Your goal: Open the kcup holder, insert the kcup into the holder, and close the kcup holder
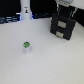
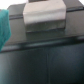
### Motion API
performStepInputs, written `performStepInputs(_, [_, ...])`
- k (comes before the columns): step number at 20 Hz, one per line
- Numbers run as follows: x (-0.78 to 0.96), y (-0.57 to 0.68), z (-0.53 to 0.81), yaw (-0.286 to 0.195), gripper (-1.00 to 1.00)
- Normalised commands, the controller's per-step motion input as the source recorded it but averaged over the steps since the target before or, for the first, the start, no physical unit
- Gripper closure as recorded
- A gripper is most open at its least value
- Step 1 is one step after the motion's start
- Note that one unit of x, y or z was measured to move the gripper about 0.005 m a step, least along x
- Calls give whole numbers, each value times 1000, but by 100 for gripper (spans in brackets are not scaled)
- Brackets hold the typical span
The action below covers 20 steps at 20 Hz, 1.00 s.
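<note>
The kcup [image 1: 26, 46], a tiny cup with a green top and whitish body, stands alone on the white table toward the exterior view's left. The kcup holder [image 1: 64, 26], a black boxy unit with two stacked fronts, sits at the back toward the exterior view's right. My gripper [image 1: 66, 12] hangs just over the holder's top, too blurred to show how its jaws stand. The wrist view is filled by the holder's black surface [image 2: 45, 60] seen from very close, with a grey block [image 2: 46, 17] on it. A teal finger shows at its left edge.
A white bottle-like object [image 1: 26, 11] stands at the back on the exterior view's left, with dark clutter [image 1: 9, 19] along the back edge. A teal shape [image 2: 4, 27] shows at the edge of the wrist view. White table [image 1: 50, 62] lies between kcup and holder.
</note>
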Motion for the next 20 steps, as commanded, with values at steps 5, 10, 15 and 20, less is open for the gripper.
performStepInputs(5, [-143,194,-444,-4,-100])
performStepInputs(10, [-244,107,-460,5,-100])
performStepInputs(15, [-322,15,-359,6,-100])
performStepInputs(20, [-153,7,-115,-5,100])
